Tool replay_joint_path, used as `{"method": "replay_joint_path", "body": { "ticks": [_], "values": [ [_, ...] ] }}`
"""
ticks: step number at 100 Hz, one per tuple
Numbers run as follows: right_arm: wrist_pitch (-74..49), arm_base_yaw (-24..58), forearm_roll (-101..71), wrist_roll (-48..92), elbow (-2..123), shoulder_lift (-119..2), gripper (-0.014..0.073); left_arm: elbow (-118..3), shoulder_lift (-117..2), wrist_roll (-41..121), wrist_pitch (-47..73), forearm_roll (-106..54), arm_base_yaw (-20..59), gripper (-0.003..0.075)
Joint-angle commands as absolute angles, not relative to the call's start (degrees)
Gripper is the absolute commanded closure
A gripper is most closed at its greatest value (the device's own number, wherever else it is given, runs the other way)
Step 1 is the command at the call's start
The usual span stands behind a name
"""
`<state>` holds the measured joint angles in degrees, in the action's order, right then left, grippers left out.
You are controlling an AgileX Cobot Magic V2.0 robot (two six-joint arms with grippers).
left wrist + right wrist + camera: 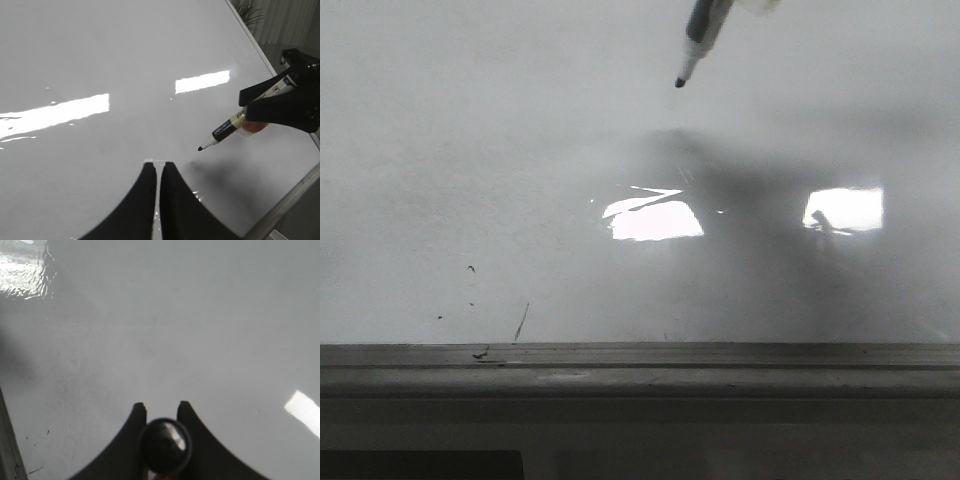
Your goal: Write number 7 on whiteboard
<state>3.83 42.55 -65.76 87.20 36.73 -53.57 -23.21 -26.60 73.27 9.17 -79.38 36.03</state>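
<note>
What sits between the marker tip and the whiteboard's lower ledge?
Only bare whiteboard with light glare, seen in the front view, between marker tip and ledge; no 7 is drawn.

Marker: we see a pale barrel with a dark band and a black tip, slanting with the tip lowest in the front view. From the left wrist we read dark lettering on its side.
Scratch: a short, thin, slanted dark line, low on the left.
Specks: we count a few tiny black dots near the scratch.
Plant: we make out green leaves in the far corner, beside pale curtains.
</note>
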Motion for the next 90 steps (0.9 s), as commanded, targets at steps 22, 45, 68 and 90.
{"method": "replay_joint_path", "body": {
  "ticks": [22, 45, 68, 90],
  "values": [
    [11.6, 46.3, -65.2, 87.6, 39.2, -58.0, 0.0639, -24.8, -26.9, 72.9, 8.2, -80.1, 35.9, 0.0741],
    [13.5, 47.2, -65.2, 87.6, 39.2, -59.4, 0.0639, -24.6, -26.9, 72.9, 8.4, -80.1, 35.9, 0.0741],
    [13.5, 47.2, -66.4, 87.6, 39.2, -61.9, 0.0639, -23.6, -26.9, 72.9, 8.5, -80.1, 35.9, 0.0741],
    [16.3, 46.9, -69.1, 87.6, 39.2, -62.3, 0.0639, -23.6, -26.9, 72.9, 8.5, -80.1, 35.9, 0.0741]
  ]
}}
